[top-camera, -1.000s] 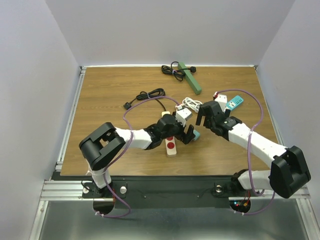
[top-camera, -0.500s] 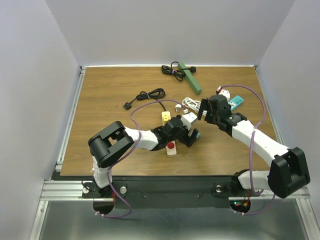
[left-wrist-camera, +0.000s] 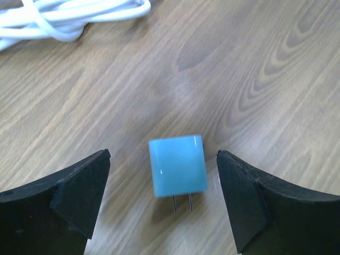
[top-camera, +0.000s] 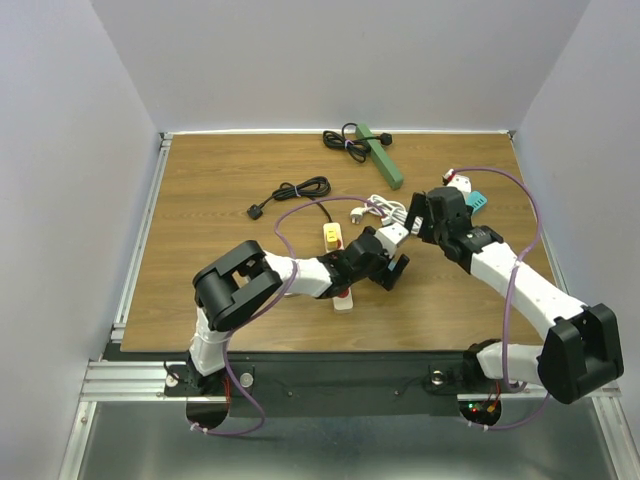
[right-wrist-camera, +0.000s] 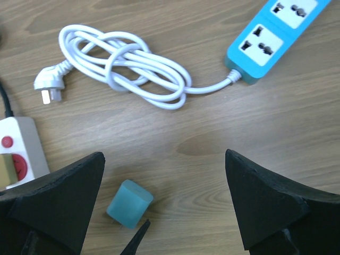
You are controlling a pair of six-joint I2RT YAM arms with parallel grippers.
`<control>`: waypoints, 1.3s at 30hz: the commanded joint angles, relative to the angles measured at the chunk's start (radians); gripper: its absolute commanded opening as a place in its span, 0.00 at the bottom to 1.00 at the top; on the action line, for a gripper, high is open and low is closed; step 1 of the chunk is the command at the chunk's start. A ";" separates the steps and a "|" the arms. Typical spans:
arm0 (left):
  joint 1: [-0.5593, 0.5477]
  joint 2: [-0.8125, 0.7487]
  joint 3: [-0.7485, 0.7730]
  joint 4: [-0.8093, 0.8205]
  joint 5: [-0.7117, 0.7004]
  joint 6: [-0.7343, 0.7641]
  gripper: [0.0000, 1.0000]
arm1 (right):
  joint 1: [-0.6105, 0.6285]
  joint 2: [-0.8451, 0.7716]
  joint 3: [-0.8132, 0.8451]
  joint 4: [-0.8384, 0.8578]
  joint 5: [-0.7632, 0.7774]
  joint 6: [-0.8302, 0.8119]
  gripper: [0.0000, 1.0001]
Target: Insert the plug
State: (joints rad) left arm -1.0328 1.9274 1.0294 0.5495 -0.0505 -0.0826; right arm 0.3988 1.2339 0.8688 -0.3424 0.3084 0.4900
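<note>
The plug is a light blue cube [left-wrist-camera: 178,166] with two metal prongs, lying flat on the wooden table; it also shows in the right wrist view [right-wrist-camera: 129,203]. My left gripper [left-wrist-camera: 163,156] is open and hovers over it, one finger on each side, not touching. In the top view the left gripper [top-camera: 391,268] hides the plug. A white power strip [top-camera: 343,297] with red switches lies just left of it and also shows in the right wrist view [right-wrist-camera: 18,149]. My right gripper [right-wrist-camera: 164,156] is open and empty, above the table behind the plug [top-camera: 413,222].
A coiled white cord [right-wrist-camera: 133,64] leads to a blue power strip [right-wrist-camera: 276,32] at the right [top-camera: 472,203]. A green power strip [top-camera: 381,156] with a black cord lies at the back. Another black cord [top-camera: 292,191] lies left of centre. A yellow block [top-camera: 332,237] sits on the white strip's far end.
My left gripper has moved right along the table and now straddles the blue plug. My right gripper has risen a little.
</note>
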 commanded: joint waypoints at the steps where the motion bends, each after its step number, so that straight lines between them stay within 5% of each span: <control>1: -0.024 0.036 0.063 -0.103 -0.041 0.035 0.92 | 0.002 -0.031 0.004 0.046 -0.051 -0.002 1.00; 9: -0.044 -0.005 0.011 -0.135 -0.149 0.055 0.92 | -0.011 -0.040 -0.004 0.049 -0.069 -0.001 1.00; 36: -0.042 -0.016 -0.019 -0.072 -0.126 0.041 0.93 | -0.075 -0.039 -0.030 0.049 -0.081 -0.008 1.00; 39: -0.041 -0.013 -0.009 -0.068 -0.106 0.056 0.85 | -0.078 -0.030 -0.039 0.049 -0.087 -0.010 1.00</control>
State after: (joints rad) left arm -1.0733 1.9110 0.9749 0.4717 -0.1738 -0.0521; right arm 0.3283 1.2049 0.8360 -0.3305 0.2340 0.4828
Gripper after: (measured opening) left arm 0.887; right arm 0.998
